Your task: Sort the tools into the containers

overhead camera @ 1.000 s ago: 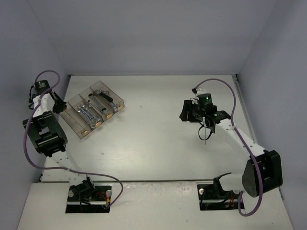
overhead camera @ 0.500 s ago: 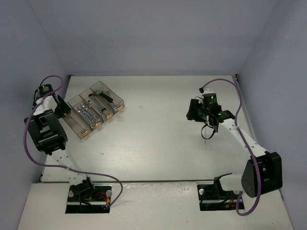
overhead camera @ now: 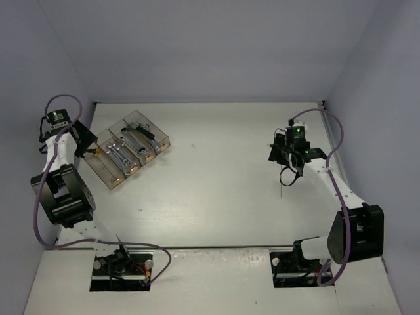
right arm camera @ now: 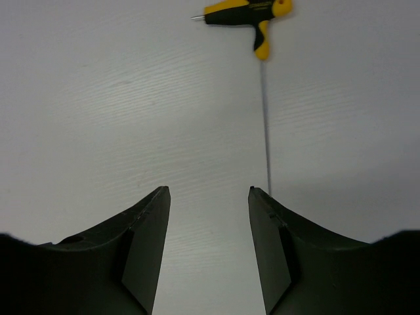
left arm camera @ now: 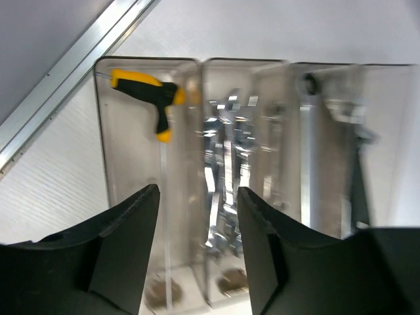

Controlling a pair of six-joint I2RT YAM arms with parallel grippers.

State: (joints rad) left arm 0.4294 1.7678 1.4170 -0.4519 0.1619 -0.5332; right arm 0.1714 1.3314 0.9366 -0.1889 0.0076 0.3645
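Observation:
The containers (overhead camera: 110,172) are a row of clear smoky bins at the table's left. In the left wrist view they fill the picture (left arm camera: 200,85). A yellow-and-black T-handle hex key (left arm camera: 147,88) lies in the leftmost bin. Silver wrenches (left arm camera: 223,151) lie in the bin beside it, and a long wrench (left arm camera: 307,157) lies further right. My left gripper (left arm camera: 197,190) (overhead camera: 84,146) hovers open at the bins' left end, holding nothing. My right gripper (right arm camera: 209,189) (overhead camera: 275,152) is open above bare table. A second yellow-and-black T-handle hex key (right arm camera: 252,13) lies ahead of it, its thin shaft running back past the right finger.
An aluminium rail (left arm camera: 72,85) edges the table just left of the bins. Grey walls close in the left, back and right sides. Purple cables (overhead camera: 321,131) loop off both arms.
My left gripper's jaws have spread apart at the bins, and its wrist has shifted slightly. The right arm has drawn back to the right with its jaws much as before.

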